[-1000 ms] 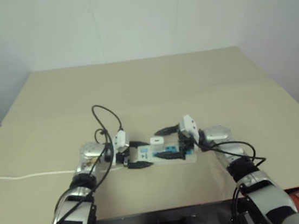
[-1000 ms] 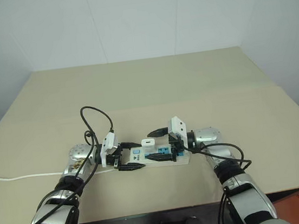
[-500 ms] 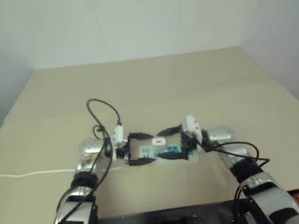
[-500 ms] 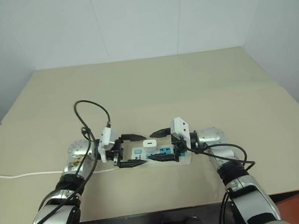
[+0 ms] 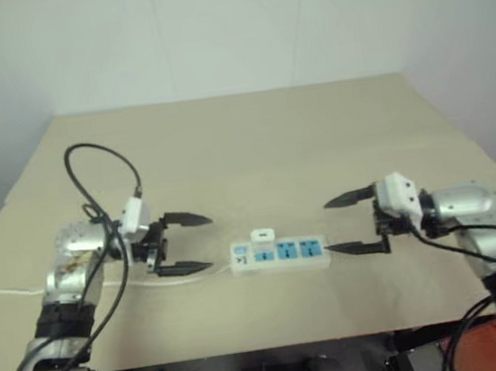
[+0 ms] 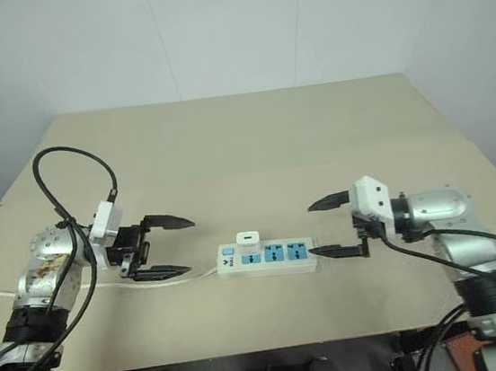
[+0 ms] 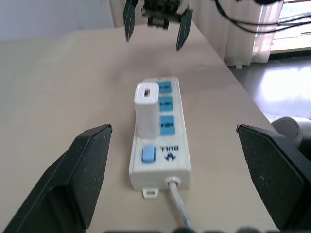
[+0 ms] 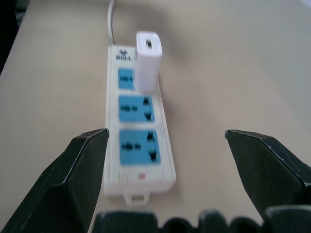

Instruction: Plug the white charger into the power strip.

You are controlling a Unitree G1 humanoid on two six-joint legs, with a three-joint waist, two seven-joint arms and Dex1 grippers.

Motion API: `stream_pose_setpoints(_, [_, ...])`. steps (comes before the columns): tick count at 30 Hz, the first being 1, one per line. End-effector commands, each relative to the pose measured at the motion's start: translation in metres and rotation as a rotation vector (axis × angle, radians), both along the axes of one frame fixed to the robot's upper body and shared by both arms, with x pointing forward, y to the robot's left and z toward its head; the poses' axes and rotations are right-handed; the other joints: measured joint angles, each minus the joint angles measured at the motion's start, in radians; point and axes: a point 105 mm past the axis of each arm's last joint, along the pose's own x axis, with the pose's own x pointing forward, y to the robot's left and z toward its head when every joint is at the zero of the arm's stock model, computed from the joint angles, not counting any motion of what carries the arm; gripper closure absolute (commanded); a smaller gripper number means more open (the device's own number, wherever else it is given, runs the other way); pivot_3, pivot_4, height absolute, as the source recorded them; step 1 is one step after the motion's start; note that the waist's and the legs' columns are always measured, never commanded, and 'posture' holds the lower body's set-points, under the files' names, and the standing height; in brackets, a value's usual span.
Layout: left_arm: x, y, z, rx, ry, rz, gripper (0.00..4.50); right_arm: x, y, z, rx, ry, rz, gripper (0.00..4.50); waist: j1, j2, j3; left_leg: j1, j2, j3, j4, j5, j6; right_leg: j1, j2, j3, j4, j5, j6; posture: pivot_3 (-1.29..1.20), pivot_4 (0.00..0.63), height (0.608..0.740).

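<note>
The power strip (image 6: 268,257) lies near the table's front edge, its three blue socket panels facing up. The white charger (image 6: 248,238) stands upright in the socket nearest the switch end, also clear as the white charger (image 7: 146,109) and the white charger (image 8: 147,60) in the wrist views. My left gripper (image 6: 172,245) hangs open to the left of the strip, clear of it, with nothing between its fingers. My right gripper (image 6: 332,226) hangs open to the right of the strip, also empty. Both point inward toward the strip.
The strip's thin white cord (image 6: 165,280) runs left along the table (image 6: 243,141) and off its left edge. A black cable (image 6: 67,185) loops above my left wrist. The table's front edge lies just below the strip.
Both grippers have drawn away from the strip, the left one leftward and the right one rightward, and both have risen. The left gripper's fingers have spread wide. The charger stays standing in the strip.
</note>
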Motion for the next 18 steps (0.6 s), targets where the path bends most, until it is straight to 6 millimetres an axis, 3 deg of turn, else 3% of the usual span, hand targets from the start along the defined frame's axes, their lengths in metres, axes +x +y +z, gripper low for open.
stream_pose_setpoints(1, [-0.001,0.006,0.0,0.018,-0.03,0.019,0.03,-0.006,-0.009,0.01,-0.017,-0.006,-0.01,0.0,0.0,0.0,0.0,0.0,0.0,0.0,0.0,0.0,0.0,0.0,0.0,0.0,0.0,0.0,0.0,0.0,0.15,0.74])
stream_pose_setpoints(18, [-0.002,-0.005,-0.013,0.014,0.013,0.026,0.03,-0.019,-0.021,0.008,-0.089,-0.005,-0.079,0.0,0.0,-0.001,0.0,0.0,0.0,0.0,0.0,0.0,0.0,0.0,0.0,0.0,0.0,0.0,0.0,0.0,0.15,0.74])
